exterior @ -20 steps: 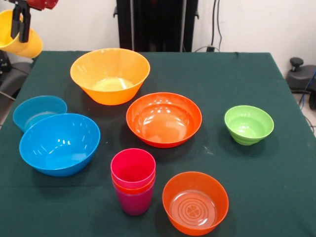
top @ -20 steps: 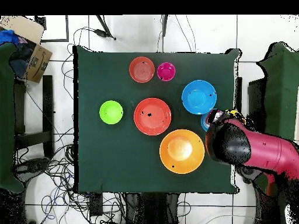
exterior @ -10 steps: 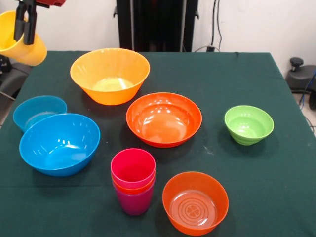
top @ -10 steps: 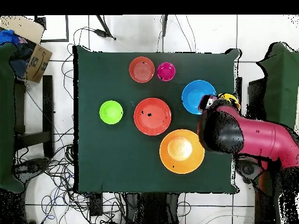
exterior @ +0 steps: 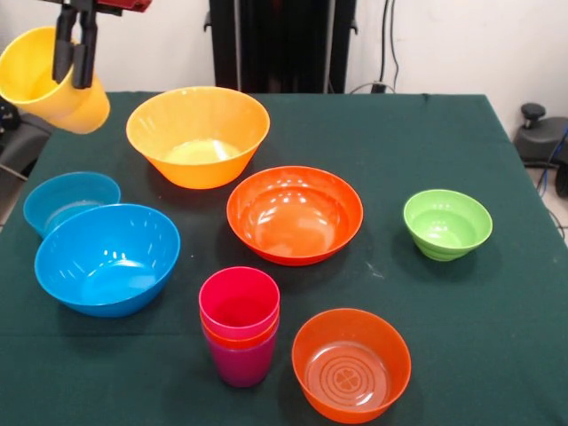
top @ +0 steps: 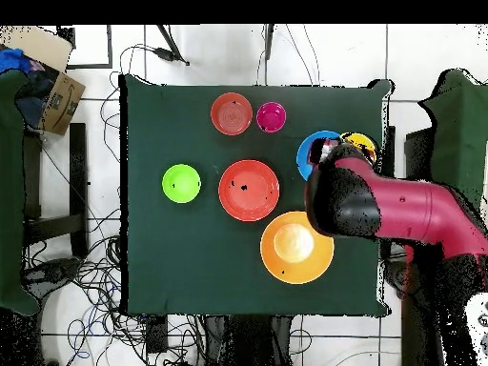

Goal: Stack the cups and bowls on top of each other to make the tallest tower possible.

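Across the table, in the front view, we saw the gripper [exterior: 74,49] raised at the upper left with its dark fingers clamped over the rim of the yellow cup [exterior: 51,80], which hung tilted in the air above the cloth edge. We could read no writing on any piece; only a moulded ring pattern showed in the base of the small translucent orange bowl [exterior: 351,364]. Just beside it stood the tower [exterior: 240,324]: a purple base cup with an orange rim and a crimson cup nested on top. Behind lay the wide red-orange bowl [exterior: 295,214], the large orange-yellow bowl [exterior: 198,135], the green bowl [exterior: 447,224], and the large blue bowl [exterior: 107,258] touching the small blue bowl [exterior: 71,201].

From overhead, we saw the red arm [top: 400,212] covering part of the large blue bowl [top: 310,152], with the yellow cup [top: 360,144] peeping out beside it; the small blue bowl was hidden there.
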Motion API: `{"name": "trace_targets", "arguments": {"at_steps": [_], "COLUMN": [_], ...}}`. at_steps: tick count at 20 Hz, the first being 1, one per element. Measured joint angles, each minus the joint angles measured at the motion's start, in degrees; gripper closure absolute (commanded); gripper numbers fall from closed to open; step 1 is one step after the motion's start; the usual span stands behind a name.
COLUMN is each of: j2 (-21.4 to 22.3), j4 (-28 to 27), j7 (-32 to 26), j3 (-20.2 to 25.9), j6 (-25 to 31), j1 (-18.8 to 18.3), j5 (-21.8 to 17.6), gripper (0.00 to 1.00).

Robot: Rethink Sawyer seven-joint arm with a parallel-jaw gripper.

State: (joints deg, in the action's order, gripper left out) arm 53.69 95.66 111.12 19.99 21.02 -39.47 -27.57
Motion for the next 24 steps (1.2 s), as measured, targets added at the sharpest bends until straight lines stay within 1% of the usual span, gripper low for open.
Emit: {"name": "trace_targets", "arguments": {"at_steps": [1,6,10,11,14,16,19,24], "j2": [0.0,0.3,0.4,0.3,0.1,-0.3,-1.6,-3.5], "j4": [-0.1,-2.0,-3.9,-5.1,-6.6,-8.1,-11.1,-13.7], "j7": [0.0,0.0,0.0,0.0,0.0,0.0,0.0,0.2], "j3": [0.0,-0.2,-1.8,-3.1,-5.1,-7.2,-11.5,-16.2], "j6": [0.0,-1.4,-3.1,-4.2,-5.5,-6.6,-8.8,-11.7], "j1": [0.2,3.5,7.3,9.6,12.7,15.6,20.8,25.2], "j5": [-0.1,-3.0,-5.3,-6.2,-7.1,-7.5,-7.6,-7.0], "gripper": [1.00,1.00,1.00,1.00,1.00,1.00,1.00,1.00]}}
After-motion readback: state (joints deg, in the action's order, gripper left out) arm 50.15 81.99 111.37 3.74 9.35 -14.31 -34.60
